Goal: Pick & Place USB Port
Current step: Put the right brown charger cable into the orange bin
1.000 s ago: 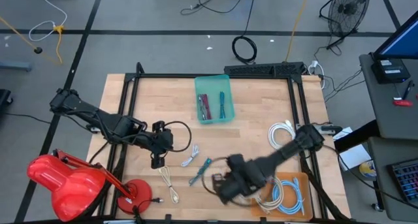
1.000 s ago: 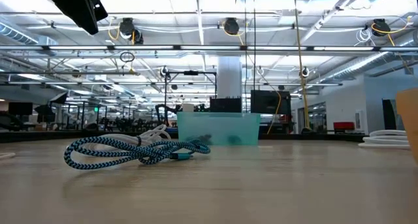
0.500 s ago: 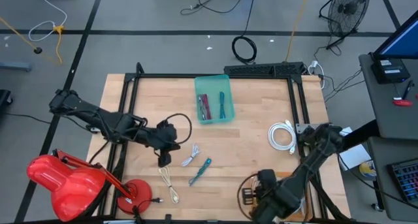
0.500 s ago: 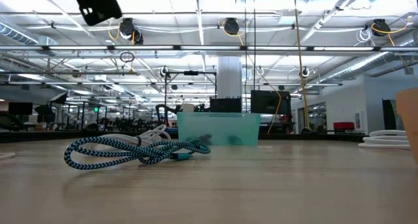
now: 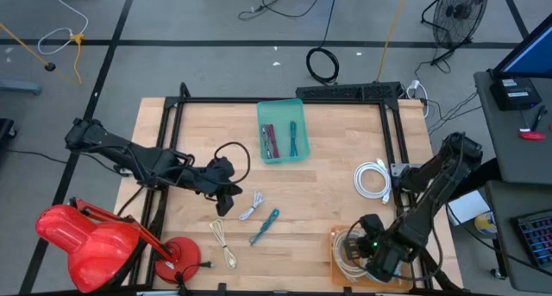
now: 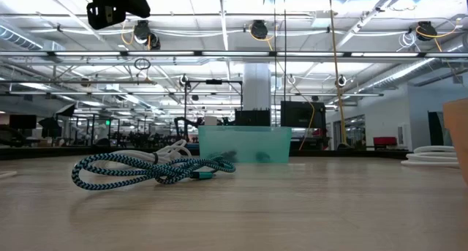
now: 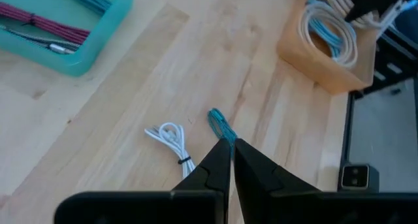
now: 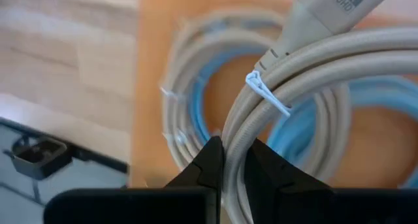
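Note:
My right gripper (image 5: pixel 358 248) (image 8: pixel 233 149) is shut on a coiled beige USB cable (image 8: pixel 307 61), over the orange bin (image 5: pixel 338 270) at the table's near right corner. The bin (image 8: pixel 153 67) holds other beige and blue coils (image 8: pixel 196 113). My left gripper (image 5: pixel 226 180) (image 7: pixel 230 144) is shut and empty, above the table's left middle. Just past its tips a teal cable (image 7: pixel 221 123) and a small white cable (image 7: pixel 171 136) lie on the wood. The teal cable also shows in the low view (image 6: pixel 146 169). My right gripper pinches several strands of the beige coil (image 8: pixel 243 134) between its two fingers, a little below the coil's white tie (image 8: pixel 264 90). The fingers point down from above. The coil's plug end (image 8: pixel 326 12) sticks out past the fingers, over the orange bin.
A teal bin (image 5: pixel 282 132) with red and teal cables stands at the far middle. A white coil (image 5: pixel 373 177) lies at the right and a thin beige cable (image 5: pixel 223 244) near the front left. A red lamp (image 5: pixel 86 236) stands at the near left corner.
My right gripper has carried the beige cable from the table's near middle toward the right edge, and now stands over the orange bin. My left gripper has moved a little toward the right and far edges, still shut.

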{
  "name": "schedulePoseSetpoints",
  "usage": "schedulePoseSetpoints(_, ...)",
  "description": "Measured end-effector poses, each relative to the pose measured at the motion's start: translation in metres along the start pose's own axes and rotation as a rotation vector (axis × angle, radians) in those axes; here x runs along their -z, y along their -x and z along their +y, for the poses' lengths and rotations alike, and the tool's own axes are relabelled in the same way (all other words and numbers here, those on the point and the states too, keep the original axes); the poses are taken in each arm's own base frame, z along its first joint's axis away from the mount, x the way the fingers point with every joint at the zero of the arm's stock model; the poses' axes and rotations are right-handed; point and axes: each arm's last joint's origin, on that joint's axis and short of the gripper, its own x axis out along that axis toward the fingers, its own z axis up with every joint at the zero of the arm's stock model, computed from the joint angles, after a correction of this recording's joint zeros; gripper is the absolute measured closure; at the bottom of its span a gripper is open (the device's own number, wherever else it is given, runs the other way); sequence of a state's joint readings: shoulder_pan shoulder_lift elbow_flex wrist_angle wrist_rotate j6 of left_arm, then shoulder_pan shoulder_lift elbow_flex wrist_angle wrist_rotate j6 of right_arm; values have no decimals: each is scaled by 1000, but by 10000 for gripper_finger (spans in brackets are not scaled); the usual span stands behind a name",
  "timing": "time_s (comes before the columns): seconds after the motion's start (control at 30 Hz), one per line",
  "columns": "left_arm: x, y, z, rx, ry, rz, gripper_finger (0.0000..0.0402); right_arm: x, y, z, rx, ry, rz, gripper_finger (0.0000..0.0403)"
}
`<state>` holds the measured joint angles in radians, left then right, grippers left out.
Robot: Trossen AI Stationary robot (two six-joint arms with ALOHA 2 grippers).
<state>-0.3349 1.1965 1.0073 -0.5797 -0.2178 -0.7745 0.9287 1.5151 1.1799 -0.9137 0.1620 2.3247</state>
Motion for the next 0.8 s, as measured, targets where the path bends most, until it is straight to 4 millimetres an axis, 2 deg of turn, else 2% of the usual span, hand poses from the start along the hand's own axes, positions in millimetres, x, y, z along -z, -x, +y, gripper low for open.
schedulePoseSetpoints(0.27,2,-6,-1,-55,71,-29,380,12,2,-8,-69,49,10,376)
schedulePoseSetpoints(0.63,6,-29,-3,-100,138,1,380,22,5,-23,-36,114,14,376)
schedulePoseSetpoints(0.8,5,-36,-7,-71,151,-12,380,18,6,-26,-5,129,-20,376)
